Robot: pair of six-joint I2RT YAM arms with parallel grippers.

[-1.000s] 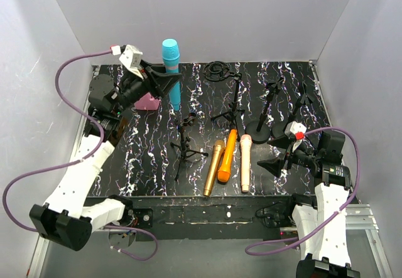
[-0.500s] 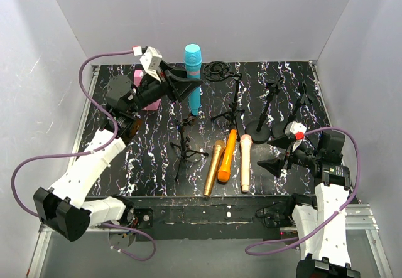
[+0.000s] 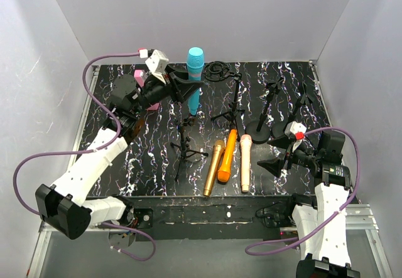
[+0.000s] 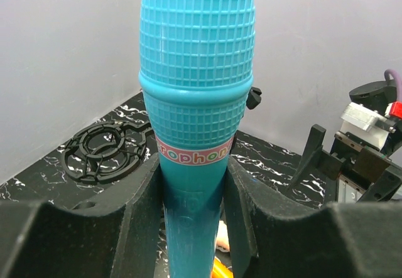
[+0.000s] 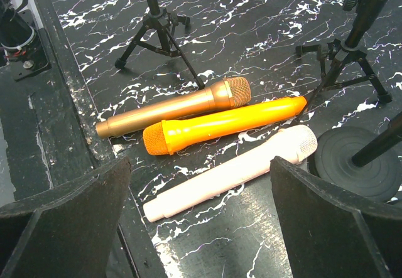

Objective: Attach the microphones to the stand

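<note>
My left gripper [image 3: 186, 88] is shut on the cyan-blue microphone [image 3: 194, 77] and holds it upright above the back of the mat, just above a small tripod stand [image 3: 185, 141]. In the left wrist view the blue microphone [image 4: 196, 121] fills the gap between my fingers [image 4: 138, 215]. The gold [image 3: 213, 167], orange [image 3: 227, 155] and peach-pink [image 3: 245, 161] microphones lie side by side at the front middle. My right gripper [image 3: 276, 165] is open and empty to their right; its wrist view shows the gold [image 5: 173, 107], orange [image 5: 223, 125] and pink [image 5: 232, 171] microphones below it.
More black stands rise at the back: a tripod [image 3: 233, 105], two round-based ones [image 3: 267, 112] and a shock-mount ring [image 3: 217, 71]. A pink block [image 3: 147, 99] sits behind my left arm. The marbled mat [image 3: 144, 159] ends at a black front edge.
My left gripper has carried the blue microphone to the right, from the back left to above the small tripod stand. The right arm has not moved.
</note>
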